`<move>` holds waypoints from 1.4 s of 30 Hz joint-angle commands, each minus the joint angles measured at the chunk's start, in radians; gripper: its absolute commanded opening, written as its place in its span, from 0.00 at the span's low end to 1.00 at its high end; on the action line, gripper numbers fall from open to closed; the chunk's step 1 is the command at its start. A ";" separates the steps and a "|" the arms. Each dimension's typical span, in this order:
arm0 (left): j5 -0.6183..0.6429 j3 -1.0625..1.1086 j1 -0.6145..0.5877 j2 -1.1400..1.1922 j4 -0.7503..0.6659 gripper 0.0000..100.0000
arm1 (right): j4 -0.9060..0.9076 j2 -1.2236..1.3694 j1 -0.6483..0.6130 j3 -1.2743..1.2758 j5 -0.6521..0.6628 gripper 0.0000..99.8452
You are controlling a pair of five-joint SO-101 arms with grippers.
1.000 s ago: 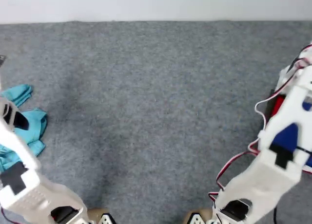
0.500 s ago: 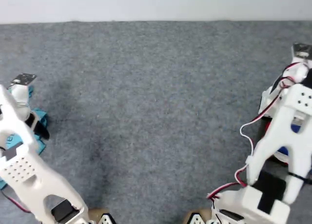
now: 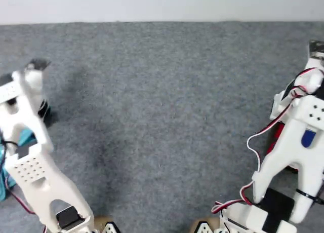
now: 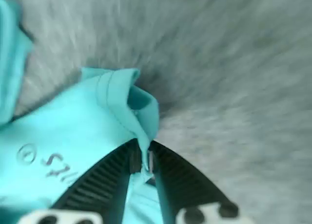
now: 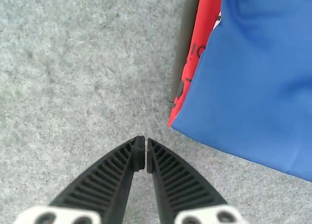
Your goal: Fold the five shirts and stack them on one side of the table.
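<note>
On grey carpet [image 3: 162, 91], left jaws clamp a lettered teal shirt [image 4: 73, 131]; right jaws meet, empty, near a blue shirt [image 5: 263, 78].

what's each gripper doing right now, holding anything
Left gripper: shut, pinching a fold of the turquoise shirt.
Right gripper: shut, holding nothing.

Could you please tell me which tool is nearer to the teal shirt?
Left. The left tool pinches the teal shirt; the right tool is beside the blue shirt, on the opposite side.
</note>
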 commanded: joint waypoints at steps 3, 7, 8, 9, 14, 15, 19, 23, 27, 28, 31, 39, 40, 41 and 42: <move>0.141 -0.191 0.201 -0.186 0.140 0.01 | 0.039 -0.039 -0.004 -0.006 -0.003 0.01; 0.259 -0.232 0.381 -0.242 0.143 0.01 | 0.039 -0.039 -0.004 -0.006 -0.003 0.01; 0.282 -0.239 0.430 -0.250 0.141 0.01 | 0.039 -0.039 -0.004 -0.006 -0.003 0.01; 0.301 -0.245 0.480 -0.250 0.140 0.01 | 0.039 -0.039 -0.004 -0.006 -0.003 0.01; 0.381 -0.275 0.710 -0.249 0.025 0.01 | 0.041 -0.039 -0.004 -0.006 -0.003 0.01; 0.394 -0.275 0.744 -0.249 -0.015 0.01 | 0.041 -0.039 -0.004 -0.006 -0.003 0.01; 0.434 -0.274 0.865 -0.249 -0.153 0.01 | 0.041 -0.039 -0.004 -0.006 -0.003 0.01; 0.460 -0.275 0.950 -0.249 -0.241 0.01 | 0.041 -0.039 -0.004 -0.006 -0.003 0.01; 0.460 -0.262 0.979 -0.230 -0.265 0.02 | 0.041 -0.039 -0.004 -0.006 -0.003 0.01; 0.460 -0.265 0.979 -0.222 -0.244 0.03 | 0.041 -0.039 -0.004 -0.006 -0.003 0.01; 0.460 -0.277 0.967 -0.204 -0.133 0.15 | 0.041 -0.039 -0.004 -0.006 -0.003 0.01; 0.423 -0.441 0.910 -0.219 0.153 0.22 | 0.042 -0.039 -0.004 -0.006 -0.006 0.01; 0.419 -0.453 0.899 -0.227 0.157 0.22 | 0.042 -0.042 -0.004 -0.006 -0.006 0.01; 0.414 -0.450 0.875 -0.250 0.157 0.22 | 0.042 -0.047 -0.004 -0.005 -0.006 0.01; 0.410 -0.440 0.847 -0.282 0.155 0.22 | 0.042 -0.051 -0.004 -0.005 -0.006 0.01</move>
